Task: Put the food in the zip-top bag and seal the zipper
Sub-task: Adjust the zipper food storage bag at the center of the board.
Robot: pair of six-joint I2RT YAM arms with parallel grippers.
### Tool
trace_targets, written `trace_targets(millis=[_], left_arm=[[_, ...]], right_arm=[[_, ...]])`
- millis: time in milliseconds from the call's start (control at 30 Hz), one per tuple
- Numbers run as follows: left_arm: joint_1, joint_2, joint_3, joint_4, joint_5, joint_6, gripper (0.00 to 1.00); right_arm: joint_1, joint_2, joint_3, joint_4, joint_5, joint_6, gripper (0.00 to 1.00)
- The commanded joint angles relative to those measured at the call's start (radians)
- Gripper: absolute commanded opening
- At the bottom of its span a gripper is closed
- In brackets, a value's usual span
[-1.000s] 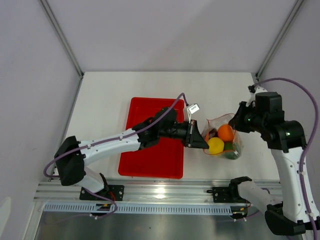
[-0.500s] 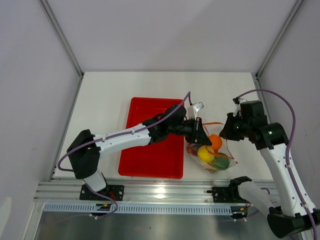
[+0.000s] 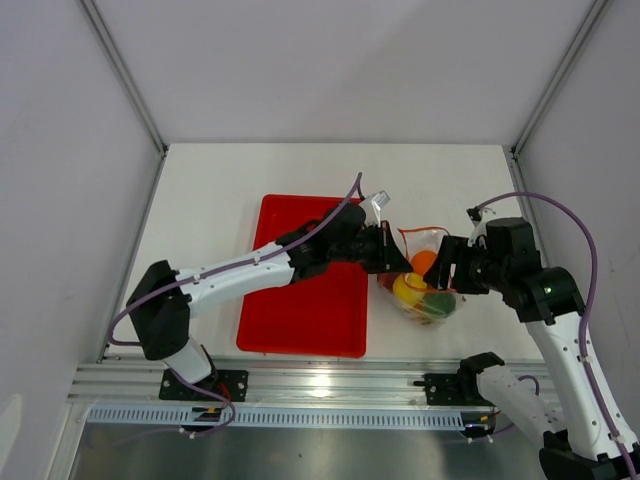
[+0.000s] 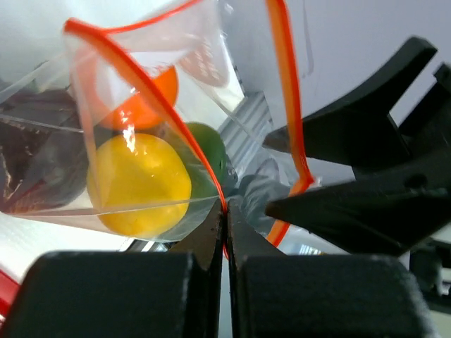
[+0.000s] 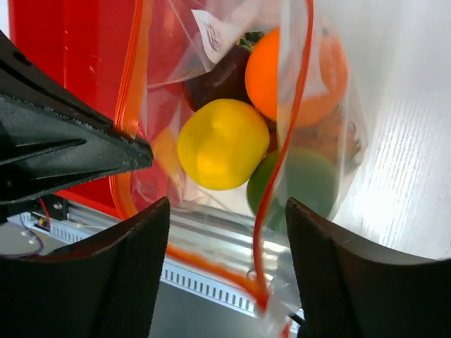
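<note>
The zip-top bag (image 3: 428, 285) hangs from my left gripper (image 3: 393, 262), just right of the red tray. In the left wrist view that gripper (image 4: 225, 210) is shut on the zipper (image 4: 144, 88), a thin red-orange strip at the bag's open mouth. The food sits inside: a yellow fruit (image 4: 137, 183), an orange (image 4: 144, 102), a green fruit (image 4: 209, 151) and a dark red one (image 4: 32, 151). My right gripper (image 3: 441, 272) is at the bag's right side. Its jaws (image 5: 227, 215) stand open, with a loop of the zipper (image 5: 266, 211) and clear plastic between them, not pinched.
The red tray (image 3: 300, 300) lies left of the bag, under my left arm. The aluminium rail (image 3: 320, 385) runs along the table's near edge below the bag. Grey walls close in the back and both sides.
My right gripper has opened and shifted left and nearer, up to the bag. My left gripper, still shut on the zipper, has carried the bag slightly left.
</note>
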Motion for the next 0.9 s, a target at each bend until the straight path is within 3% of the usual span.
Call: trace_targets(millis=[0, 433, 867], left_arm=[[0.005, -0.053, 0.046, -0.033, -0.069, -0.063, 0.00], [0.026, -0.016, 0.143, -0.101, -0.104, -0.122, 0.01], [0.082, 0.016, 0.147, -0.096, -0.020, -0.108, 0.01]], right_arm=[[0.006, -0.023, 0.044, -0.010, 0.014, -0.017, 0.73], [0.008, -0.015, 0.056, -0.045, 0.054, -0.054, 0.59], [0.011, -0.061, 0.065, -0.048, -0.028, -0.078, 0.64]])
